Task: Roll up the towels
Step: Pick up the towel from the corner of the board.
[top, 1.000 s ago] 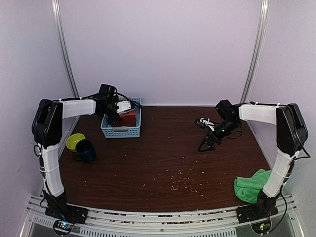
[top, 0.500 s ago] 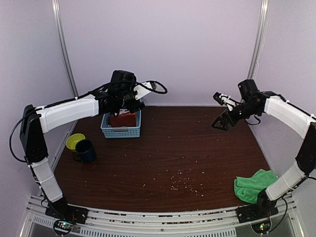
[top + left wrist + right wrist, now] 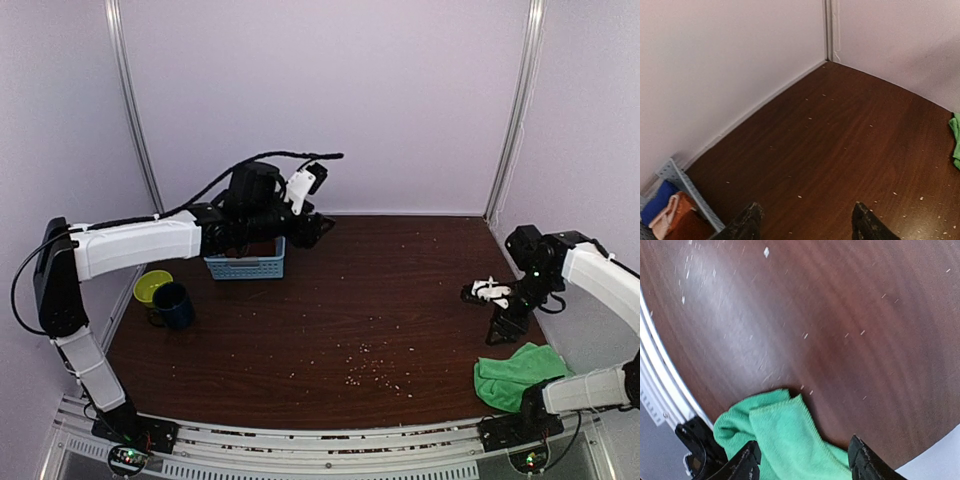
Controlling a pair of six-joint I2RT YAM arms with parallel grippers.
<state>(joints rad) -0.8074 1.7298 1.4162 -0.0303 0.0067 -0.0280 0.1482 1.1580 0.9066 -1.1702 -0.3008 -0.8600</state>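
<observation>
I find the left jaws and right jaws spread, empty; I should drop the right onto the crumpled bright green cloth towel (image 3: 785, 440) and flatten it before rolling.

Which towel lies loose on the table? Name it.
The green towel, crumpled at the near right corner. The rust towel sits in the blue basket at the far left.
</observation>
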